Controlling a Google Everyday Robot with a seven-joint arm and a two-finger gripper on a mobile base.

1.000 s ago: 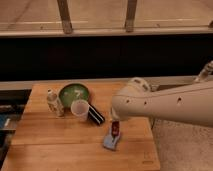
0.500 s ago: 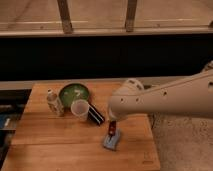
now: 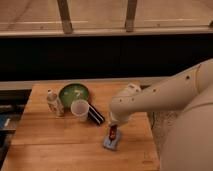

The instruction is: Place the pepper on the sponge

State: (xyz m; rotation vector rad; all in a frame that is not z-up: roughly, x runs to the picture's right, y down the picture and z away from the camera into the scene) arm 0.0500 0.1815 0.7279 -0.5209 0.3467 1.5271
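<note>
Nearest the camera, the wooden table (image 3: 55, 145) carried the sponge (image 3: 110, 145), a flat light blue pad lying close to the front edge, right of the table's middle. The pepper (image 3: 113, 135) stood roughly upright directly over the sponge. Its lower tip was still a few centimetres above the pad's top face.

The gripper (image 3: 114, 130) was positioned immediately above the sponge, pointing downward. Its jaws were drawn in narrowly and clamped on the pepper's upper part. Apart from the pepper, the gripper was not seen touching anything. The white arm (image 3: 160, 97) extended from the right side of the view down to this point.

Further back, a black block with a white stripe (image 3: 96, 115) lay on the table just left of the gripper, clear of the sponge. A pale cup (image 3: 80, 109) stood beside the block's left end. A small bottle (image 3: 53, 102) stood upright further left. A green bowl (image 3: 67, 95) sat behind the cup, near the table's rear edge.
</note>
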